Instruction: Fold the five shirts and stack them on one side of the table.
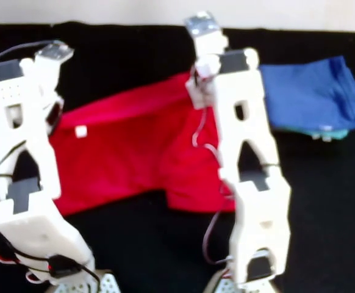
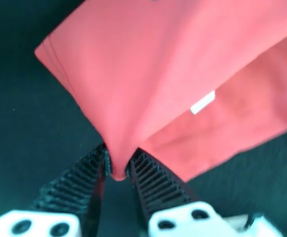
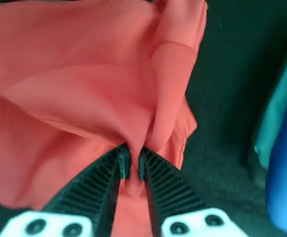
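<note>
**Left gripper** (image 2: 118, 170): closed narrow, pinching a gathered corner of the red shirt (image 1: 129, 152). The cloth rises from the ribbed fingers (image 2: 153, 180) as a taut tent. A stitched hem edge runs up one side of that tent.

**Right gripper** (image 3: 131, 168): likewise clamped on a bunched fold of the same shirt, at the end nearer the folded stack.

**Red shirt:** its far edge runs as a ridge from the left arm (image 1: 19, 122) to the right arm (image 1: 241, 122). The rest spreads over the black bench (image 1: 135, 256) toward the arm bases. The near edge is uneven, with one lobe reaching lower, partly under the right arm. A small white tag (image 1: 80, 130) lies on the cloth close to the left arm.

**Stack:** a folded blue shirt (image 1: 311, 91) rests on a teal shirt (image 1: 327, 130) at the far right of the bench, just beside the right arm. A strip of dark bench separates it from the red cloth.

**Open room:** black bench surface shows between the two arm bases below the shirt's near edge, and again behind its far edge on the left.
</note>
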Controlling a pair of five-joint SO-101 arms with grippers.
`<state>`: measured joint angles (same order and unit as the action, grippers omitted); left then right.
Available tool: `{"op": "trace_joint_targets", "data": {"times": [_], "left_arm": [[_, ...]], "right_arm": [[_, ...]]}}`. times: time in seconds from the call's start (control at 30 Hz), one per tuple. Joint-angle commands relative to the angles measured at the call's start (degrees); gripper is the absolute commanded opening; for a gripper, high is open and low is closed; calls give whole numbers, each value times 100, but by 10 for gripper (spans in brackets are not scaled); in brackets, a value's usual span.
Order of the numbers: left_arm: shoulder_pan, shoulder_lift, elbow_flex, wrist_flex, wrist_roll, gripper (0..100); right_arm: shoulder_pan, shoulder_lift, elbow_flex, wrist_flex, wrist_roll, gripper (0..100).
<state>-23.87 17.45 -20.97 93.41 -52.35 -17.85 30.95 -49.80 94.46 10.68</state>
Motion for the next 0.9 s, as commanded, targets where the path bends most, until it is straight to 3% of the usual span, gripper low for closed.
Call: {"op": "trace_joint_targets", "data": {"times": [0.0, 0.2, 0.33, 0.5, 0.87], "left_arm": [[-251, -48, -365, 536, -484, 8], [-418, -259, -303, 738, -563, 8], [-338, -840, 497, 747, -571, 8], [-233, -1534, 1912, 607, -967, 8], [-251, -2105, 3635, -396, -967, 8]], "right_arm": [[66, -637, -66, 462, -53, 6], [198, -1174, -4, 655, -53, 6], [321, -1473, 453, 664, -62, 6], [312, -2176, 2193, 620, -44, 6], [391, -4268, 5789, -831, 193, 6]]}}
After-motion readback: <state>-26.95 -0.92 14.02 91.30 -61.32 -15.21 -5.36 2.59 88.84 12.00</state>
